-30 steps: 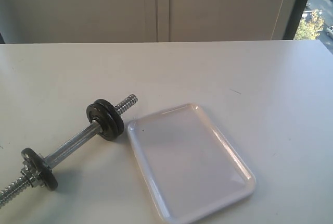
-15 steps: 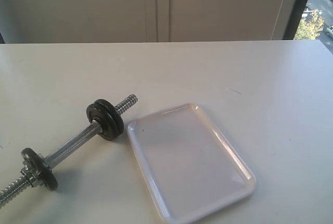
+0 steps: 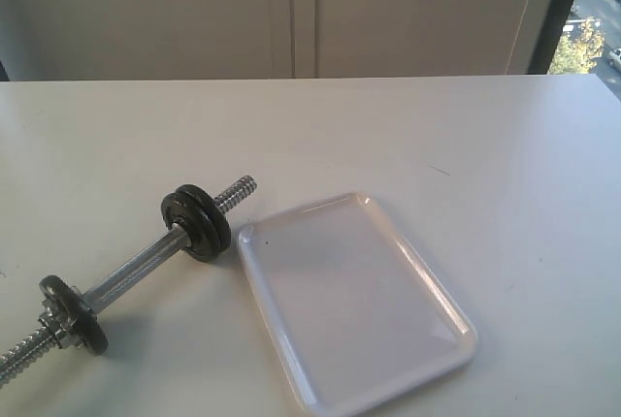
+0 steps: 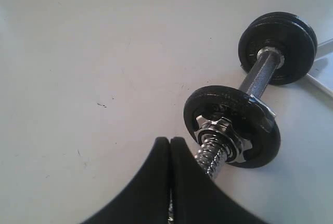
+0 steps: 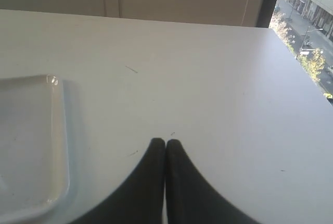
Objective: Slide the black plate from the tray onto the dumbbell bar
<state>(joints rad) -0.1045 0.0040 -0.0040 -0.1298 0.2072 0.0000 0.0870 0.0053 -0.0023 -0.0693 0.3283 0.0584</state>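
Observation:
The white tray [image 3: 427,286] lies on the table with no disc in it; one corner of it also shows in the right wrist view [image 5: 57,130]. The chrome dumbbell bar [image 3: 131,267] lies left of the tray. Two dark discs sit side by side near its far threaded end, and the outer, deeper black one is the black plate [image 3: 215,233]. A single worn disc [image 4: 260,125] with a chrome nut sits at the near end. My left gripper [image 4: 170,139] is shut and empty just off that near threaded end. My right gripper [image 5: 165,141] is shut and empty over bare table beside the tray.
The white table [image 3: 437,136] runs back to a pale wall. Its right edge [image 5: 304,73] borders a window onto the street. Neither arm shows in the exterior view.

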